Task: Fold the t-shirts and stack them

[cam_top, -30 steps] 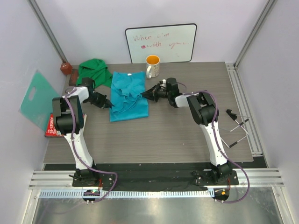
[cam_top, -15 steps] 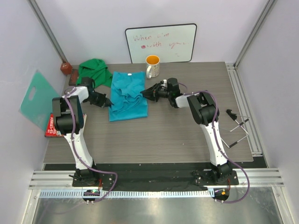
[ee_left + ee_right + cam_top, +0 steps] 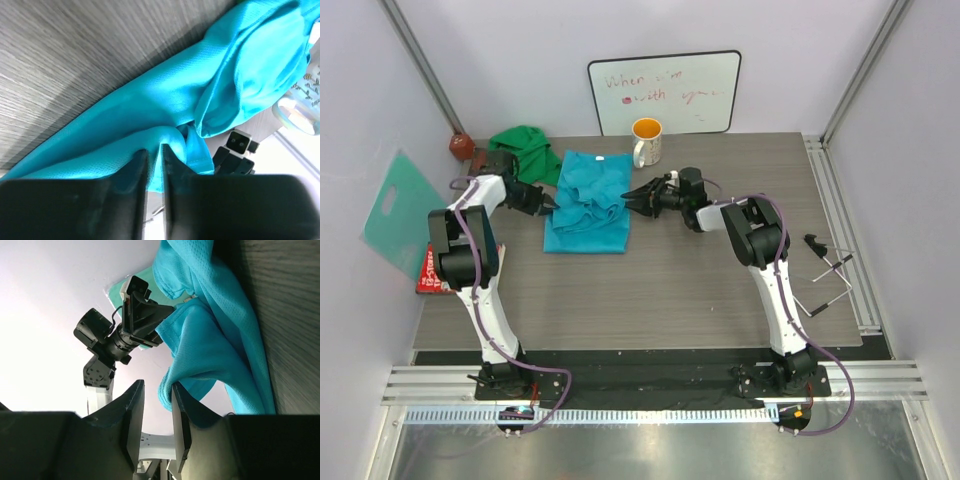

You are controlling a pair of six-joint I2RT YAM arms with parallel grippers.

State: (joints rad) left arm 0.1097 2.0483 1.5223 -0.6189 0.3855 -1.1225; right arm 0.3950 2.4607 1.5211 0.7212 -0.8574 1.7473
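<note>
The turquoise-blue t-shirt lies bunched at the back middle of the table. It fills the left wrist view and hangs in folds in the right wrist view. The darker green t-shirt lies crumpled behind and left of it. My left gripper is at the turquoise shirt's left edge, and its jaws are just opening on a fold of it. My right gripper is at the shirt's right edge. Its jaws stand apart, with a hem resting against one finger.
A white mug with an orange inside stands just behind the shirt's right corner. A whiteboard leans on the back wall. A mint-teal plastic sheet and a red packet sit at the left edge, and a metal tool lies at the right.
My left gripper has moved back and up, dragging the turquoise shirt's front-left part with it. The shirt is now shorter and more bunched. My right gripper has barely moved.
</note>
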